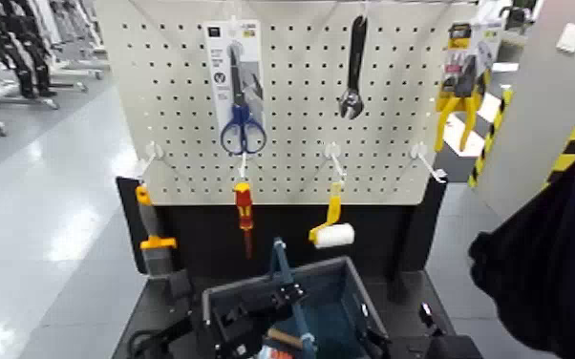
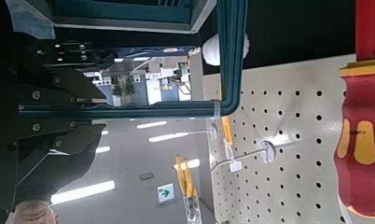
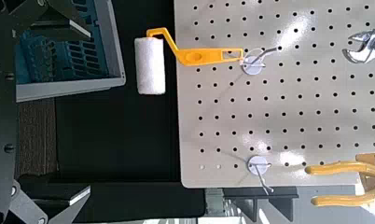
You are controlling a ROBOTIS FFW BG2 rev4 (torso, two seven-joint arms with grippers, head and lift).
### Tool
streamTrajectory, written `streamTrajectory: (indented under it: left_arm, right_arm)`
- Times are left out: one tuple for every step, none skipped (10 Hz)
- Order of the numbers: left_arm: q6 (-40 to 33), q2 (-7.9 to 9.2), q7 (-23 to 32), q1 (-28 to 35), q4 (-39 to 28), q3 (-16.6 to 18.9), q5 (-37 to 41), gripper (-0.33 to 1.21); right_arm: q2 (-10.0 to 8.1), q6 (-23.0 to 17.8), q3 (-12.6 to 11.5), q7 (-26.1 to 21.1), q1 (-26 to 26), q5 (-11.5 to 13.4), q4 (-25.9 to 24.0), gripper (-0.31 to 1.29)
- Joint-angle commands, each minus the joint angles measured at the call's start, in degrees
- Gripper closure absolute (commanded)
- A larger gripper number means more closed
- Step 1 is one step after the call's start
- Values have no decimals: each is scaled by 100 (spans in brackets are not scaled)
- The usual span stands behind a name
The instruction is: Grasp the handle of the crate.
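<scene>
The blue-grey crate (image 1: 334, 270) stands at the near edge, in front of the pegboard. Its thin teal handle (image 1: 280, 263) stands upright over the middle. My left gripper (image 1: 261, 307) is inside the crate's span, right at the handle. In the left wrist view the handle (image 2: 230, 56) bends and runs between the two dark fingers (image 2: 69, 89) of my left gripper (image 2: 106, 112), with a gap showing on one side. The crate's wall (image 2: 120, 11) shows beyond. My right gripper (image 1: 435, 332) rests low beside the crate's right; in its wrist view the right gripper (image 3: 64, 103) is open, and the crate (image 3: 64, 47) shows.
The white pegboard (image 1: 291, 143) behind holds scissors (image 1: 242, 115), a wrench (image 1: 353, 67), yellow pliers (image 1: 458, 91), a red-yellow screwdriver (image 1: 244, 205), a paint roller (image 1: 334, 234) and a scraper (image 1: 153, 239). A dark sleeve (image 1: 549, 267) is at the right.
</scene>
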Motion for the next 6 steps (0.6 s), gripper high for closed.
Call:
streamTrajectory:
  left_arm:
    - [115,239,354,399,-489,73,506,118]
    - [177,239,573,557,-717,170,647,118]
    - [168,248,784,706,-937,223,814,118]
    - [159,292,987,821,-1139,258,955,118]
    - [10,362,1171,882,-1376,196,1157,118]
    - [27,397,1180,882,-1385,205,1157,118]
  right_arm:
    - [0,22,11,-2,-9,22,0,15]
    - [9,22,3,-2,0,30,0,15]
    - [9,30,3,-2,0,30,0,15]
    - [9,30,-6,-2,0,39,0,15]
    - [17,30,-15,-2,9,48,0,15]
    - [17,30,-15,-2,9,48,0,15]
